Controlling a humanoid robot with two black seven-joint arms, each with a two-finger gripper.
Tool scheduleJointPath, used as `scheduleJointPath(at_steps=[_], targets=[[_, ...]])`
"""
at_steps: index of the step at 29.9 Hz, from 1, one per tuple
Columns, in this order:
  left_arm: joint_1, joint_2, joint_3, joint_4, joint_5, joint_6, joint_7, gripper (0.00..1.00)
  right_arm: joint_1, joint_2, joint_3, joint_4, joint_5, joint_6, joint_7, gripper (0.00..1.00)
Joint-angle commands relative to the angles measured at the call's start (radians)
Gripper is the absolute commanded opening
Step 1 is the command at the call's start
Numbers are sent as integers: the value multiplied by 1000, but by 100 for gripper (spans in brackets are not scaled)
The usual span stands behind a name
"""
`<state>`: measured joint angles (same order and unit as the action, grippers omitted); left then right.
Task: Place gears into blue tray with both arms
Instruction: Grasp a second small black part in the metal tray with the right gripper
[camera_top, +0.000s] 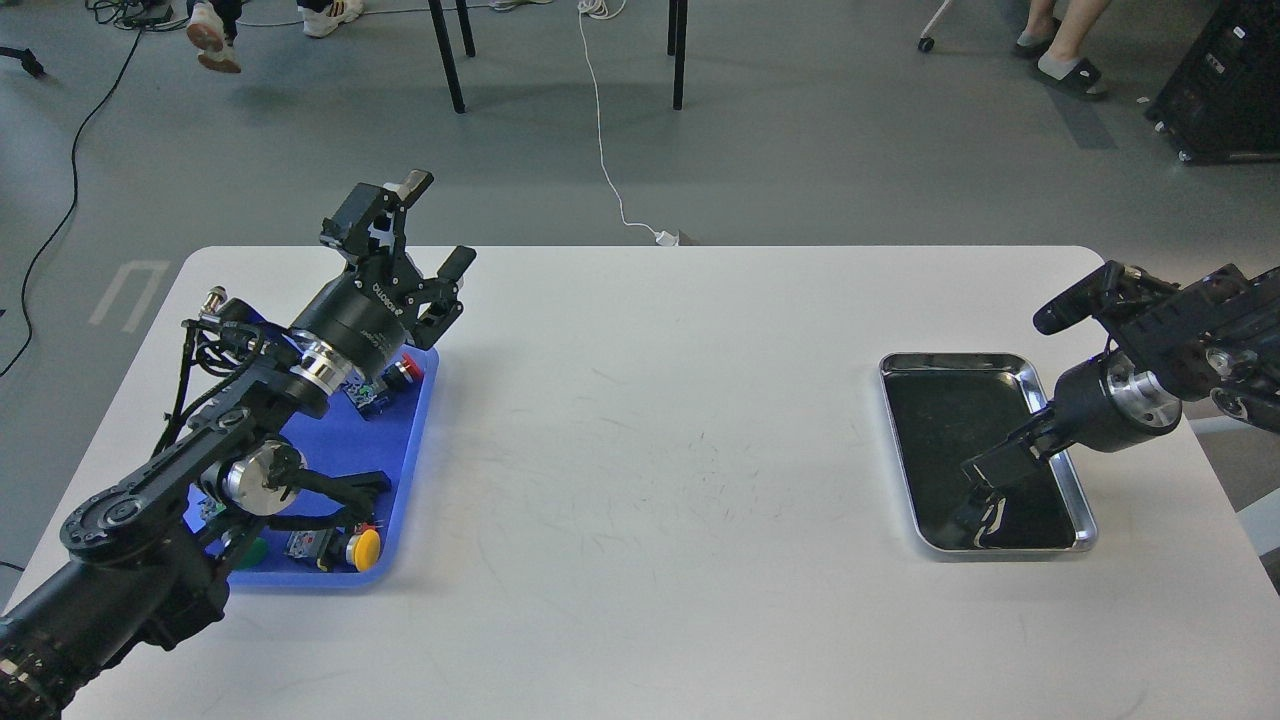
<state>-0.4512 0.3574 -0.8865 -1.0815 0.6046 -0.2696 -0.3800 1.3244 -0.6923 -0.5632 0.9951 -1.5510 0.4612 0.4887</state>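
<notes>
Nearest the camera, the left arm (150, 500) rises from the lower left corner across the white tabletop (650, 480). Left claw (425, 225): raised above the far end of the blue tray (405, 470), fingers spread wide apart, nothing between them. Below and behind this claw, inside the tray, lie push-button switches: one with a red cap (403, 370) just under the wrist, one with a yellow cap (362, 549) and one with a green cap (250, 553) at the near end, the last partly hidden by the arm. Right arm (1150, 370): enters from the right edge. Right claw (985, 495): held over the silver metal tray (1085, 525), its tips above the tray's black bottom near the near end; whether the fingers are spread or closed cannot be told, as they merge with the dark surface. Gears: none can be made out against the black bottom around the right claw, nor in the blue tray.
</notes>
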Motion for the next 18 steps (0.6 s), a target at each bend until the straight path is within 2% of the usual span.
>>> scheduleJointPath(at_steps=[1,9,13,18], targets=[[0,0,1,0,1,0,0,98,-27,14,-29,-35,2,-47,0,91],[2,-1,1,0,4,0,0,98,-33,36,-30,-32,3,-76,0,80],[2,-3,1,0,4,0,0,98,-33,59,-30,-35,5,-81,0,67],[2,-1,1,0,6,0,0,98,-40,74,-35,-42,3,-79,0,67]])
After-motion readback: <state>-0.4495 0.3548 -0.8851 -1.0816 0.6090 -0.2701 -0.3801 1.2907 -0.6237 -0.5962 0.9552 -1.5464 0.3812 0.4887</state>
